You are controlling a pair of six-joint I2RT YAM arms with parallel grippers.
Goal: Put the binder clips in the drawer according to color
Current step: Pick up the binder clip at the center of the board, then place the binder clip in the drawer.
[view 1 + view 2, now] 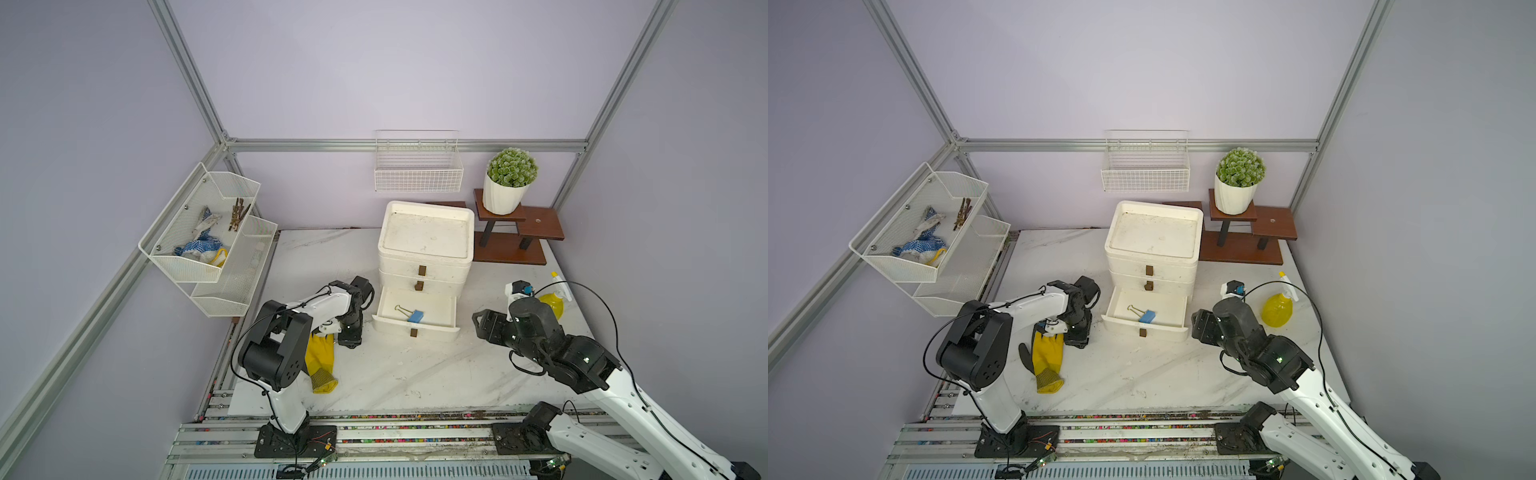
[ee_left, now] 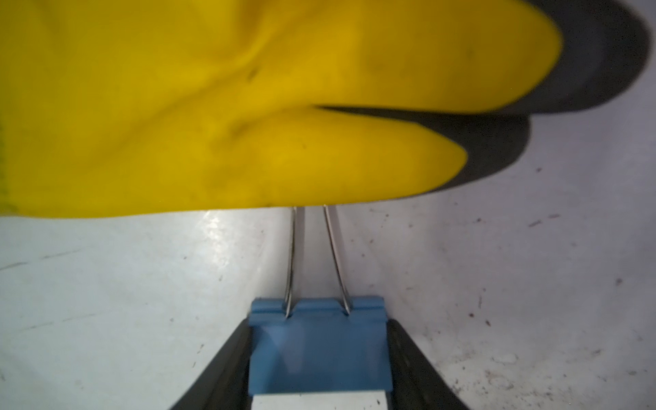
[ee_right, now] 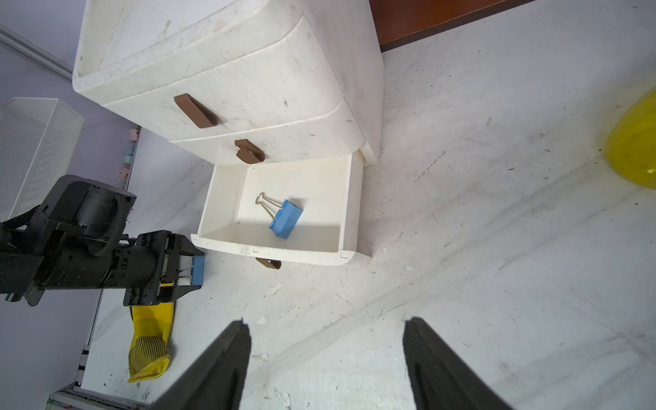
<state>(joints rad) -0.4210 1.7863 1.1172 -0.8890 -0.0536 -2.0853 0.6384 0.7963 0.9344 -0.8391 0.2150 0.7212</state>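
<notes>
While the left claw (image 2: 319,321) sits low over the marble tabletop (image 2: 106,301), its two dark fingers (image 2: 230,355) are pressed against the sides of a blue clip (image 2: 319,355). That's a pinch on the body, wire handles pointing away from the wrist. Those handles run straight to the edge of a yellow rubber glove (image 2: 248,106) and their loop ends vanish there; whether glove and clip touch, hard to call.

Over to the right claw (image 3: 326,321): fingers spread wide, nothing between them, hovering above bare table in front of the drawers.

Between the two arms stands a white three-drawer chest (image 1: 428,232). Top two drawers shut, brown tabs (image 3: 195,110) on each; bottom drawer (image 3: 277,246) pulled out, its near corner just beside the left claw. Inside it, a second blue clip (image 3: 285,218), lying on the drawer floor, handles toward the drawer's left side.

Further out, a yellow spray bottle (image 1: 1277,309) behind the right arm, a potted plant (image 1: 509,178) on a brown wooden stand (image 1: 511,249), a white wire basket (image 1: 417,174) on the back wall. On the left wall, a mesh rack (image 1: 183,266); its upper bin holds blue-dotted gloves (image 1: 199,247).
</notes>
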